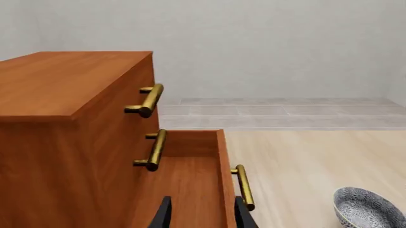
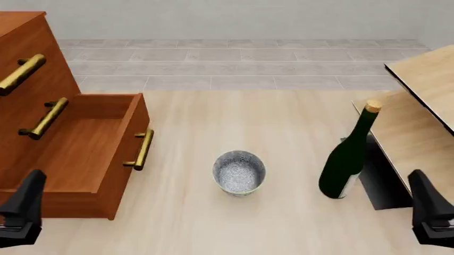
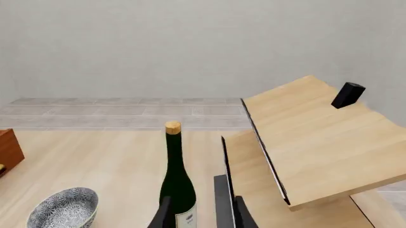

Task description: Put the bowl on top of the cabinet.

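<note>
Your left gripper (image 2: 21, 210) sits low at the near left corner of the front view, in front of the cabinet (image 2: 28, 106), and points forward over its pulled-out bottom drawer (image 2: 85, 154). In the left wrist view its two dark fingertips (image 1: 166, 213) stand apart with nothing between them, so that hand is released and empty. Your right gripper (image 2: 431, 212) sits low at the near right corner, aimed forward at the pale-wood furniture (image 2: 418, 106). Its fingers (image 3: 163, 213) are spread too and hold nothing; the bottle (image 2: 347, 159) stands ahead of them, not touched.

The bowl (image 2: 240, 172) stands upright on the table (image 2: 284, 117), about midway between your two grippers and well apart from both. It lies to the right of the open drawer's handle (image 2: 140, 150) and to the left of the bottle, touching neither. The cabinet's top (image 1: 57, 80) is bare wood in the left wrist view.
</note>
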`<state>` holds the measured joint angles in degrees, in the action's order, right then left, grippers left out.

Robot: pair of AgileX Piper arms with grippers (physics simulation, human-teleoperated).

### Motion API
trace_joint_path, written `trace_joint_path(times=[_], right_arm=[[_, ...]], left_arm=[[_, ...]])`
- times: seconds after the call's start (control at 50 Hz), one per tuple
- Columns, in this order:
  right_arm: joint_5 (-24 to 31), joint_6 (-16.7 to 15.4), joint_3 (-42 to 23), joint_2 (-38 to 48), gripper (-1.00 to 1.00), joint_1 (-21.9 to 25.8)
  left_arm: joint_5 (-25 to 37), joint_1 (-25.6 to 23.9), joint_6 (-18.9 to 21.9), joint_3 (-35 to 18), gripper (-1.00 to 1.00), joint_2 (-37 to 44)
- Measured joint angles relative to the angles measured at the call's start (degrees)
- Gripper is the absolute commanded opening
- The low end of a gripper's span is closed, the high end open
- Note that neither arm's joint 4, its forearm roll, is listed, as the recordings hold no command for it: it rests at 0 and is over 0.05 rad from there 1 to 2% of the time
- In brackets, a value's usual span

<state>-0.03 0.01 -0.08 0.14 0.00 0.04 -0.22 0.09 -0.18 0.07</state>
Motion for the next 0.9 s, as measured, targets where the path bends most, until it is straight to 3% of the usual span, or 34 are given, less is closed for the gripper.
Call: trace_joint_path(times=[0.44, 0.9], right_arm=[[-0.07, 0.02, -0.15, 0.26, 1.00, 0.00], [-0.07, 0.02, -0.16, 0.28, 1.00, 0.00]], left_arm=[[0.96, -2.52, 1.49, -0.92, 1.00, 0.64], [-7.73, -11.91, 1.46, -6.78, 1.00, 20.22]])
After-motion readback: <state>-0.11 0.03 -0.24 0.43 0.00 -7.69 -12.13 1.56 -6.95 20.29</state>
